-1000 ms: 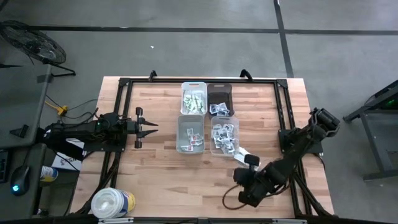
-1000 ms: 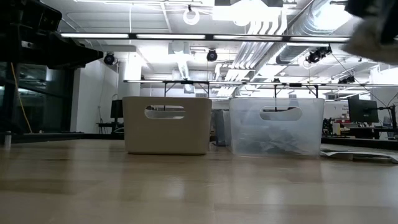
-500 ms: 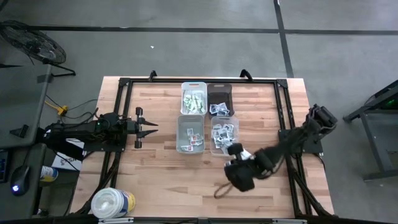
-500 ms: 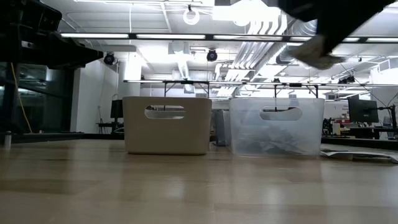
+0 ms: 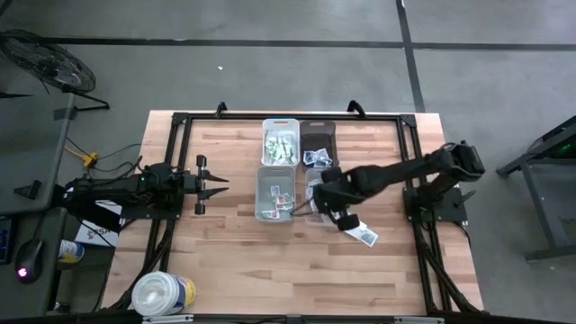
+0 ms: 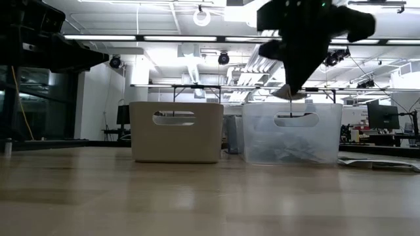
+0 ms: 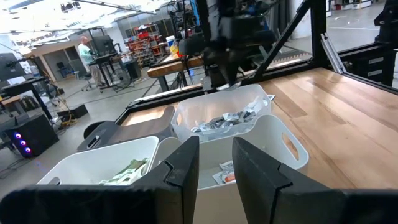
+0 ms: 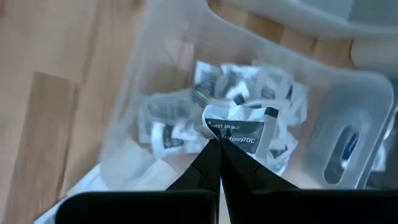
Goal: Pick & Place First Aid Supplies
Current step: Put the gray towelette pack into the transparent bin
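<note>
My right gripper hangs over the clear bin, shut on one small white packet with dark print. The low view shows the gripper above the bin's rim. Several like packets lie in the bin's bottom. My left gripper waits open and empty at the table's left, its fingers pointing at the bins. Loose packets lie flat on the table near the clear bin. My right gripper pinches the packet by its one corner between the two fingertips. The fingers come from above, pointing down into the clear bin. The packet sticks out below the fingertips, lifted clear of the bin's rim and of the packets inside.
A white bin with greenish packets and a dark bin stand at the far side, and a pale bin stands left of the clear one. A big white tub stands at the near left corner. A person stands far off in the room.
My right gripper has swung from the table's near right part toward the far edge and the left, ending over the clear bin. It stays shut and carries the packet along, clear of the table.
</note>
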Controlling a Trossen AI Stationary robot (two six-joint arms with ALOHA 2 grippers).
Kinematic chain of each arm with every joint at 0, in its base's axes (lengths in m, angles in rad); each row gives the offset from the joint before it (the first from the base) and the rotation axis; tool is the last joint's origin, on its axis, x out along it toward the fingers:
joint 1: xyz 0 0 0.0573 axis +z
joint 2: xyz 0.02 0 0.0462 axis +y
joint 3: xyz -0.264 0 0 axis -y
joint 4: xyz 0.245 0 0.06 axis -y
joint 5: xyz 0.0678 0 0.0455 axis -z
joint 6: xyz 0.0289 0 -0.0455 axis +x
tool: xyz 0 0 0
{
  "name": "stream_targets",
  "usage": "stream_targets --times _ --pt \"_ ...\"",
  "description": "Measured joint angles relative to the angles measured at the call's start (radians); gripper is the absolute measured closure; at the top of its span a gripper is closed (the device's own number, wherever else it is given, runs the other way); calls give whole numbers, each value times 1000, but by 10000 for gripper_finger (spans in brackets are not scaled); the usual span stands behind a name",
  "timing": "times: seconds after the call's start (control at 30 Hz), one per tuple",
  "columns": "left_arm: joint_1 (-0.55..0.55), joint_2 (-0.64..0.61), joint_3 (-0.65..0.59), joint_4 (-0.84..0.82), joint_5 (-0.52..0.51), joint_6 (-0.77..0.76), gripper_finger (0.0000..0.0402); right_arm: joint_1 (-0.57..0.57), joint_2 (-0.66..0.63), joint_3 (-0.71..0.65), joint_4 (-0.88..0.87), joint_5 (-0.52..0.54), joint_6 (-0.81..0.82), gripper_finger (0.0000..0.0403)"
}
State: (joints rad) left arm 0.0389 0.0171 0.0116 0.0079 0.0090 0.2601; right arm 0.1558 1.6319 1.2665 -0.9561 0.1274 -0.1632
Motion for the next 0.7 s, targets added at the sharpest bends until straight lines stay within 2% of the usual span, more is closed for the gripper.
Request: stream_targets --times 0.27,0.43,0.53,0.7 --pt "0 0 0 0 0 0 305 -117 0 -45 -6 -69 12 403" --pt "0 0 0 0 0 0 305 -156 1 -71 14 -74 143 396" --pt "0 0 0 0 0 0 305 -166 1 -72 41 -86 188 376" --pt "0 0 0 0 0 0 305 -178 1 -72 84 -157 229 319"
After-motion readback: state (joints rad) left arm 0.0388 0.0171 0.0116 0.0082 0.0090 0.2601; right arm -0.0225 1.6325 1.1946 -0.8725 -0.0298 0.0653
